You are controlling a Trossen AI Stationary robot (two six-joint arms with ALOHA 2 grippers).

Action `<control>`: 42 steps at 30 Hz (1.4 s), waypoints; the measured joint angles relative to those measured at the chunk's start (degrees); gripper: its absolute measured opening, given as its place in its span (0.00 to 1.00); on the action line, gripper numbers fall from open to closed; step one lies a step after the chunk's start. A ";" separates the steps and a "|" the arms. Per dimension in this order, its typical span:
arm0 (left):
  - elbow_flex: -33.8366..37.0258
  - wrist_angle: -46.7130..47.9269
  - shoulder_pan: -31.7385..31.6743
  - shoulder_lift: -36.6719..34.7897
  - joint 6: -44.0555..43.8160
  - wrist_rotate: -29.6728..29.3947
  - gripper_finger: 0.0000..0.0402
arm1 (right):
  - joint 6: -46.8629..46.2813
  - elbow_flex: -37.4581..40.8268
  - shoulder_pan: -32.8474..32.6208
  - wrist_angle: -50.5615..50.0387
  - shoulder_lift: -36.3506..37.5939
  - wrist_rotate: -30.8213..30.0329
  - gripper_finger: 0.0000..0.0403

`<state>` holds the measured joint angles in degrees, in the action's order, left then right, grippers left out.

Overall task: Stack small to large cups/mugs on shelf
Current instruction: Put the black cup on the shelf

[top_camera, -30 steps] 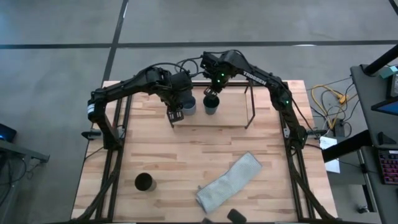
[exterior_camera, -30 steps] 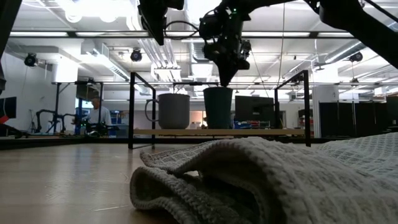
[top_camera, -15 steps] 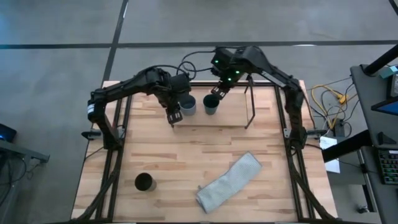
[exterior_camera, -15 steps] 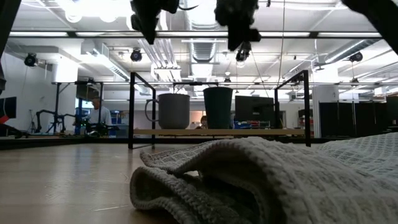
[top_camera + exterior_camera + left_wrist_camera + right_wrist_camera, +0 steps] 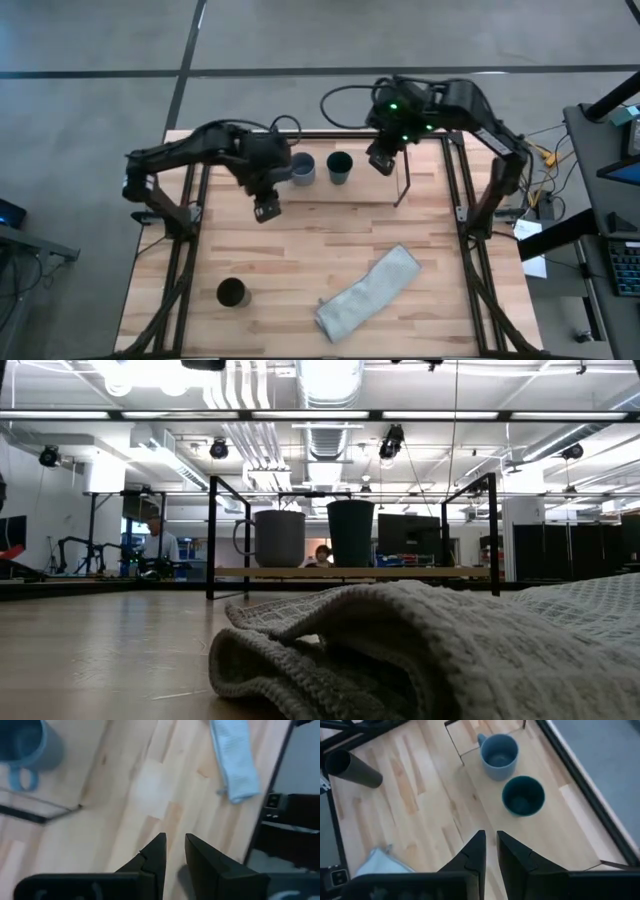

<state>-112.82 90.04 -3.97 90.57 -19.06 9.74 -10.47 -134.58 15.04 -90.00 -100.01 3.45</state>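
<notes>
The grey-blue mug (image 5: 303,168) and the dark teal cup (image 5: 339,167) stand upright side by side on the shelf's light-wood board (image 5: 372,190), bases down; both also show in the low view (image 5: 280,538) (image 5: 350,532). The taller black cup (image 5: 232,293) stands on the tabletop at the near left. My left gripper (image 5: 266,211) hangs part open and empty over the tabletop, near-left of the mug. My right gripper (image 5: 380,162) hangs shut and empty above the shelf, to the right of the teal cup. Both grippers are above the low view's picture.
A grey-green cloth (image 5: 368,293) lies crumpled on the tabletop near the front, filling the low view's foreground (image 5: 400,650). The shelf's thin black rods (image 5: 405,178) rise around the board. Bare tabletop lies between the shelf and the cloth. People show far off in the room.
My right gripper has risen off the teal cup and gone toward the table's right edge; the cup stays upright on the shelf. My left gripper has risen and drawn away from the mug toward the near-left. Both have left the low view.
</notes>
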 joint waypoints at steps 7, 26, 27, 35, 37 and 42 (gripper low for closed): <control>6.43 0.01 6.59 -5.95 -17.76 -0.02 0.14 | 0.04 0.02 -1.06 0.00 1.80 -2.06 0.10; 31.06 -4.81 29.92 -6.42 -22.15 4.94 0.14 | 6.14 0.22 -1.04 0.00 1.52 -2.15 0.10; 31.64 -6.68 30.38 -6.15 -21.38 7.04 0.14 | 6.49 0.22 -1.04 0.00 1.52 -2.12 0.10; 32.87 -10.69 31.89 -2.91 -20.68 6.75 0.14 | 6.68 0.24 -1.04 -0.01 1.52 -2.09 0.10; 32.96 -9.92 31.84 -2.53 -20.25 5.73 0.14 | 6.68 0.24 -1.04 -0.02 1.52 -2.08 0.10; 33.66 -9.89 31.89 -2.52 -19.05 4.77 0.14 | 6.61 0.24 -1.04 0.00 1.52 -2.08 0.10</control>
<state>-79.16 80.15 27.92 88.05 -38.11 14.51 -3.86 -134.34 14.00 -90.00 -98.50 1.37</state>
